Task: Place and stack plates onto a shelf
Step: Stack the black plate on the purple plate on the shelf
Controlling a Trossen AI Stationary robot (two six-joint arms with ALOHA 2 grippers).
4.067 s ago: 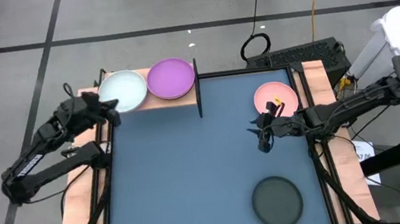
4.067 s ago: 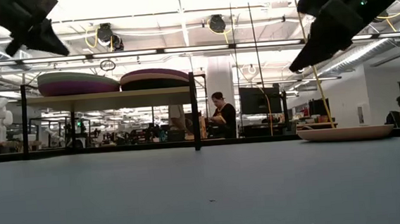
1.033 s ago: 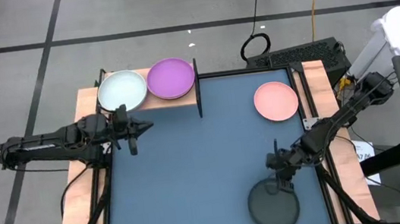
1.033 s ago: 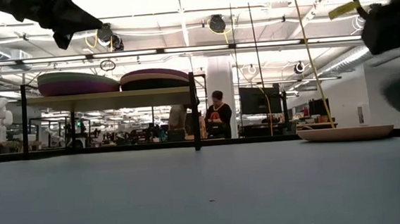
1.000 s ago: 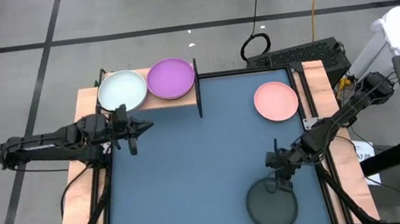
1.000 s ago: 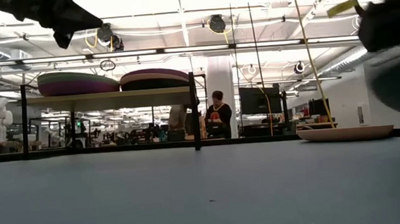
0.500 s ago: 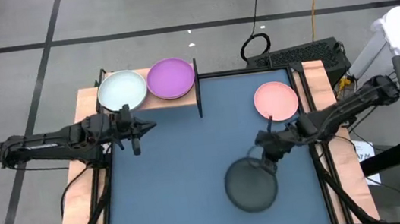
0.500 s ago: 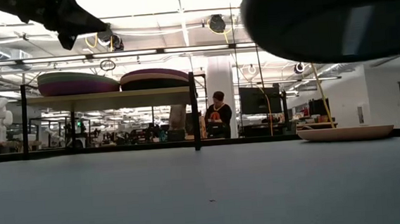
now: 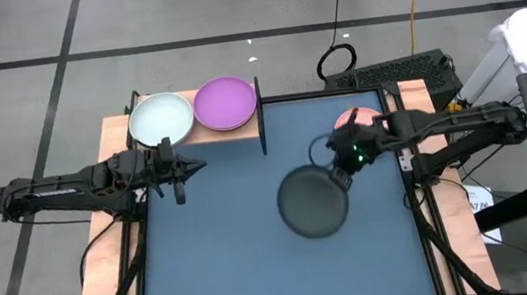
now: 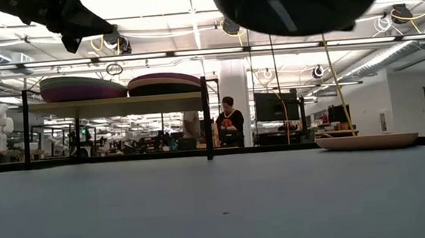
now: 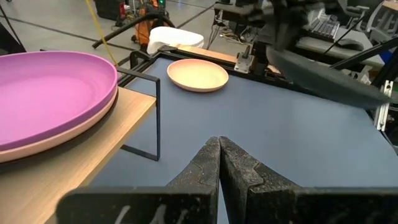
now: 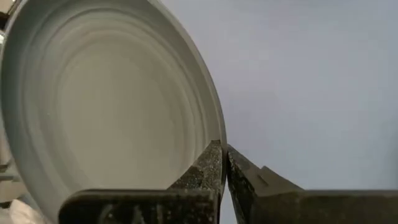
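I am seeing the blue surface [image 9: 227,263] mid-frame, my right tool [image 9: 335,175] pinching a black plate [image 9: 309,202] above it, left tool [image 9: 178,177] pressed together.

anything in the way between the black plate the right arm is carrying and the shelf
Nothing visible on the tabletop between them. The right end effector holds the black plate aloft; the shelf already carries plate stacks, and the left end effector hovers beside it.

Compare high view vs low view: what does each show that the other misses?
High view only: the right gripper shut on the black plate's rim, the left gripper shut and empty near the shelf, and the pale plate topping the left stack.

Low view only: the black plate hangs clear above the table, and each shelf stack holds several plates; people beyond.

Both: the pink plate on the table, and the shelf with two stacks.
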